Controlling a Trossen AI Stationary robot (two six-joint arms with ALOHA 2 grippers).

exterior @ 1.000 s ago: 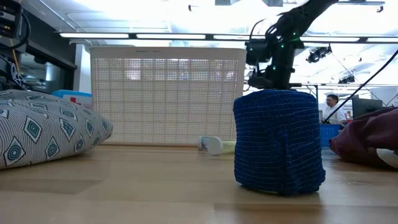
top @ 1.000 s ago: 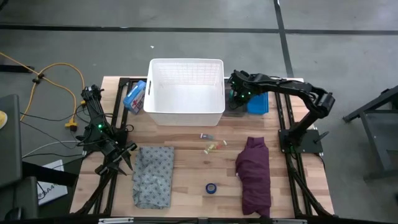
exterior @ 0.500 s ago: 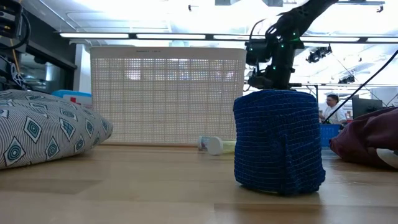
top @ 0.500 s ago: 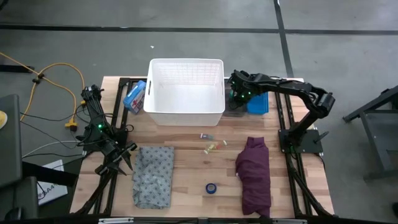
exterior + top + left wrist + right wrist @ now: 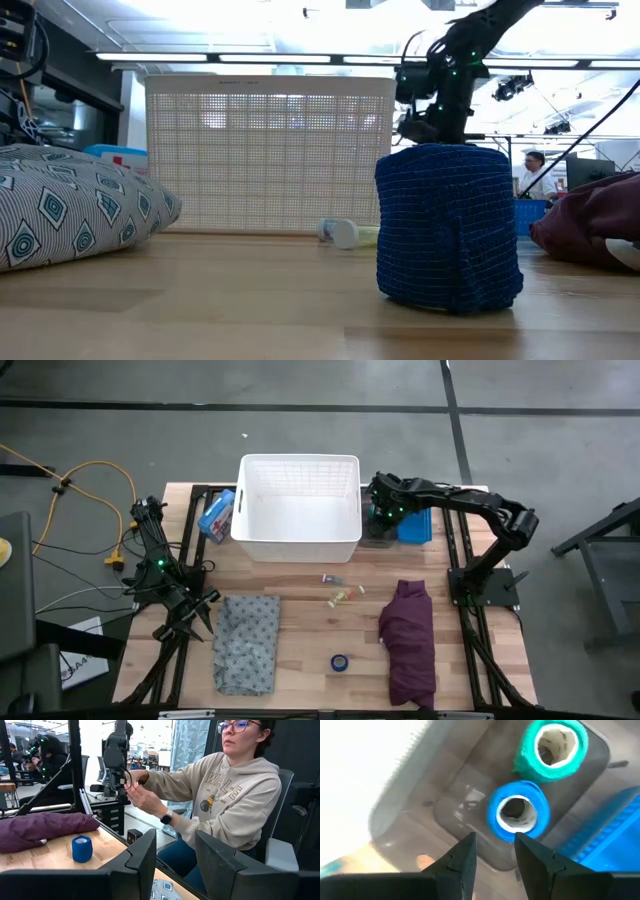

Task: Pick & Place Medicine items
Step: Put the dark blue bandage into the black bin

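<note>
Right jaws parted; blue roll (image 5: 517, 817) just beyond, free.

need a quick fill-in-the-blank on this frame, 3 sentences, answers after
1. Below the right claw, a blue tape roll lies beside a ____ tape roll in a grey tray.
2. Another blue roll stands on the table between the grey patterned cloth and the ____ cloth.
3. The white basket holds ____.

Missing words: green; purple; nothing

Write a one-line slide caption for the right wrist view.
Right gripper, fingers apart, hovers over a clear tray holding a blue bandage-tape roll and a green bandage-tape roll.
</note>
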